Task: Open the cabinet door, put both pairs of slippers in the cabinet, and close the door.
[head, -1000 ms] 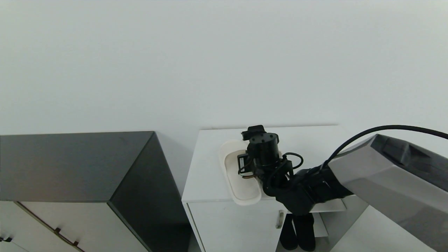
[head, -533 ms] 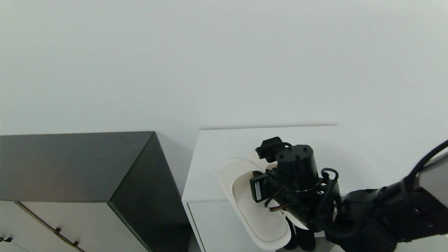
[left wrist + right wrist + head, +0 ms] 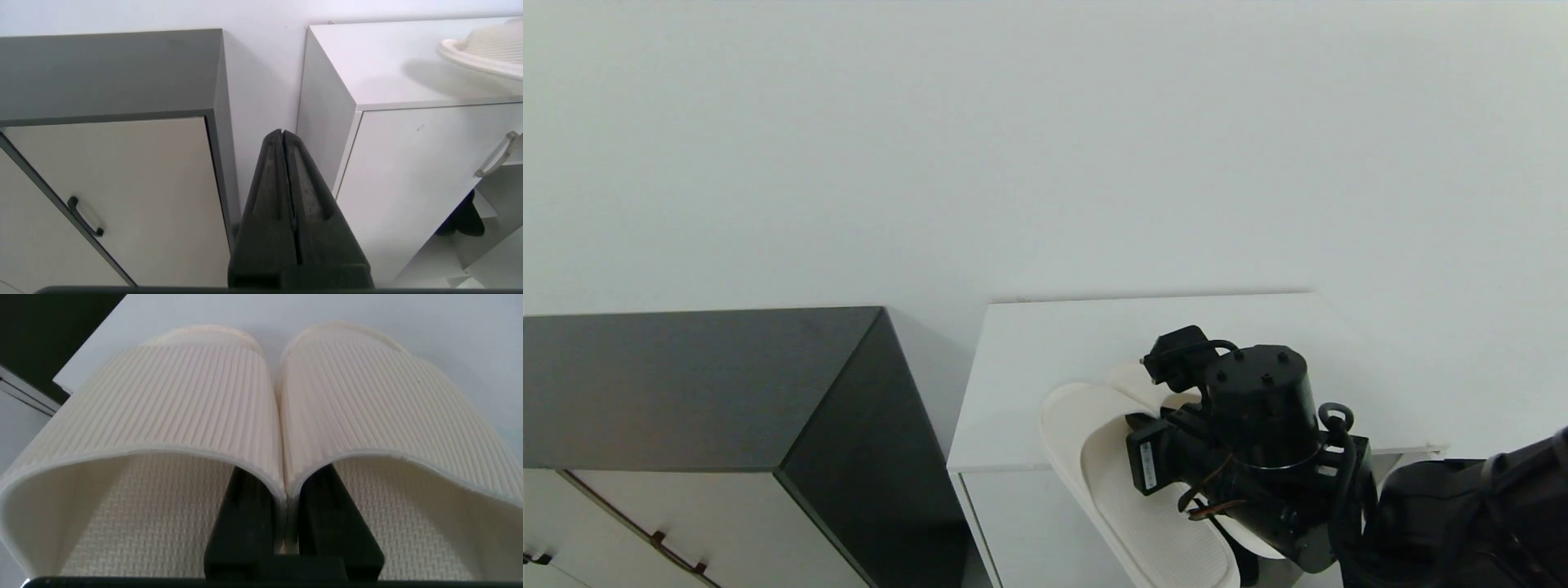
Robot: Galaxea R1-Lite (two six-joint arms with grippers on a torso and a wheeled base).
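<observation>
cream slippers [image 3: 1152, 514] — two, pinched together by the right gripper [image 3: 284, 494] — overhang the white cabinet [image 3: 1029, 384] front edge; left gripper [image 3: 283, 143] closed, empty, facing the gap beside the dark cabinet [image 3: 686, 384].

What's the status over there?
Left gripper shut, empty. Right gripper shut on cream slippers, held over white cabinet front edge. Black slippers inside.

Home entryway; shoe cabinet [image 3: 1054, 343], slippers [image 3: 1098, 445]

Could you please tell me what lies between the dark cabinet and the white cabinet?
Nothing stands there. A narrow bare gap separates the dark cabinet from the white cabinet, with the wall behind it, as the left wrist and head views show.
</observation>
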